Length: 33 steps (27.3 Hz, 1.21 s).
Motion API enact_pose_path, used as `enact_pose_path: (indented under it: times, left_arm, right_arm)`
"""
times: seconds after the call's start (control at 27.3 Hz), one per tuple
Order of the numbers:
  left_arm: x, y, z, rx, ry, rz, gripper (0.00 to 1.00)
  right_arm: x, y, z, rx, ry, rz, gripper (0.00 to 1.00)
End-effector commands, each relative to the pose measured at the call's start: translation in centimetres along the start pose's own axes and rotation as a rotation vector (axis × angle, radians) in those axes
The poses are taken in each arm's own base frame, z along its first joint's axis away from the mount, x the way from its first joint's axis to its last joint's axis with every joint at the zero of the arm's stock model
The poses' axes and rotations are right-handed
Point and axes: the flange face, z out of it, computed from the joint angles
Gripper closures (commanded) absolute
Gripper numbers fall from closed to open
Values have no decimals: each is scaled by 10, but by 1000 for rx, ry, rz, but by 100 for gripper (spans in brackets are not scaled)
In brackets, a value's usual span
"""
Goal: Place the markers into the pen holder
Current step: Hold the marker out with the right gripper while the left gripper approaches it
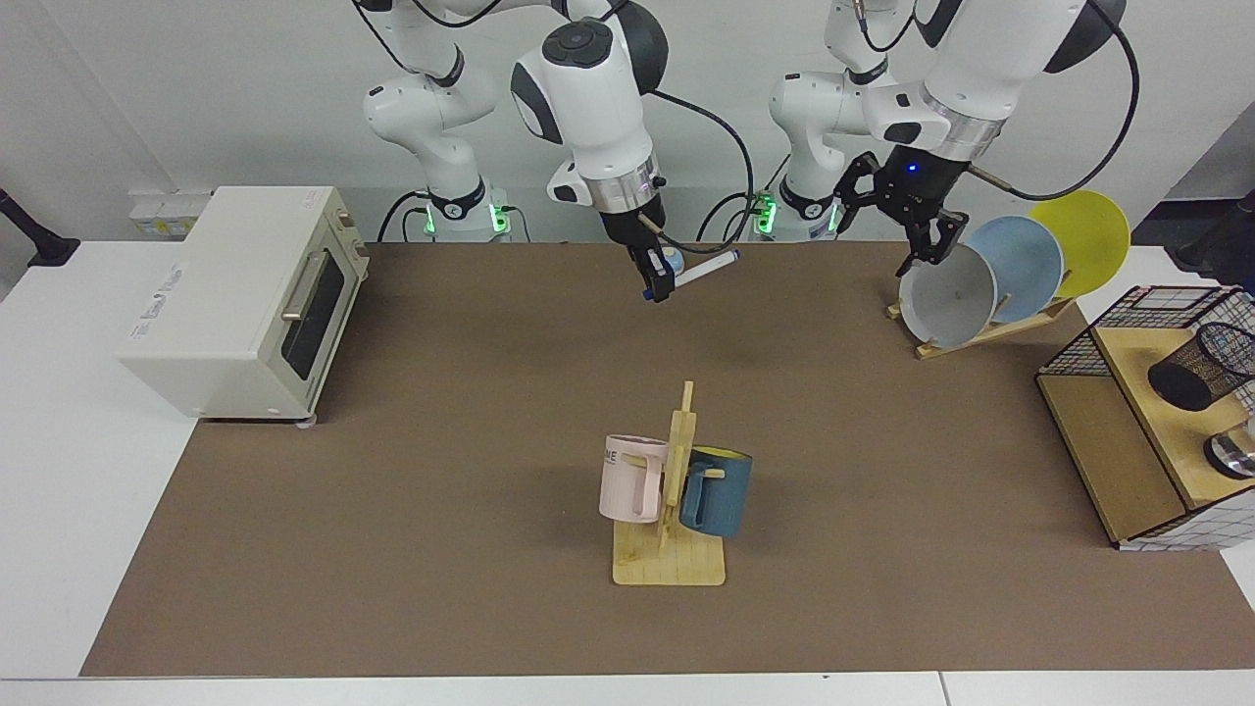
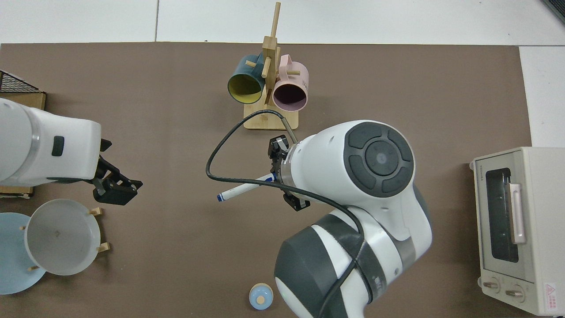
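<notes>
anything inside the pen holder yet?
The pen holder looks empty at its open mouth; the mesh hides its bottom. The marker is in the right gripper, raised over the table. The left gripper is open near the plates.

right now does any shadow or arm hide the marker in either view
Facing view: marker visible, near level in the right gripper, only a faint shadow on the mat below. Top view: right arm covers the grip end; barrel and blue tip show. Left gripper hangs open by the plates.
</notes>
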Motion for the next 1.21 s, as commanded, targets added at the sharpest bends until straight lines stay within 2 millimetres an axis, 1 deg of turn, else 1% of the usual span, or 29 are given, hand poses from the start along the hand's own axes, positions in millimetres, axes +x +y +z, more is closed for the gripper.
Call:
enact_pose_path:
  times: [0.0, 0.07, 0.15, 0.18, 0.29, 0.44, 0.51, 0.59, 0.7, 0.77, 0.84, 0.99, 1.17]
  left_arm:
    - [16, 30, 1, -3, 20, 75, 0]
    - [23, 39, 2, -2, 20, 113, 0]
    - [26, 44, 3, 0, 21, 163, 0]
    - [31, 51, 3, 1, 24, 209, 0]
    - [33, 53, 6, 16, 37, 302, 0]
    - [33, 62, 11, 32, 48, 416, 0]
    - [33, 65, 14, 33, 49, 431, 0]
    - [37, 73, 18, 27, 45, 461, 0]
    - [38, 77, 23, 19, 37, 481, 0]
    - [37, 80, 24, 13, 41, 493, 0]
    - [38, 85, 28, -5, 46, 502, 0]
    - [35, 97, 36, -27, 50, 509, 1]
    - [33, 101, 41, -40, 70, 495, 1]
  right_arm:
    - [-6, 5, -6, -11, 36, 91, 100]
    - [-14, 7, -6, -7, 49, 114, 100]
    - [-14, 7, -5, -8, 54, 133, 100]
    - [-14, 7, -6, -9, 56, 142, 100]
    - [-15, 10, -4, -33, 63, 146, 100]
    - [-24, 16, -1, -56, 66, 134, 100]
    - [-27, 16, -3, -55, 60, 130, 100]
    - [-32, 14, -11, -50, 45, 129, 100]
    - [-32, 14, -13, -53, 46, 133, 100]
    - [-38, 12, -17, -42, 25, 143, 100]
    - [-42, 12, -18, -42, 5, 149, 100]
    - [-43, 10, -16, -38, -6, 154, 100]
    - [-44, 10, -17, -36, -7, 158, 100]
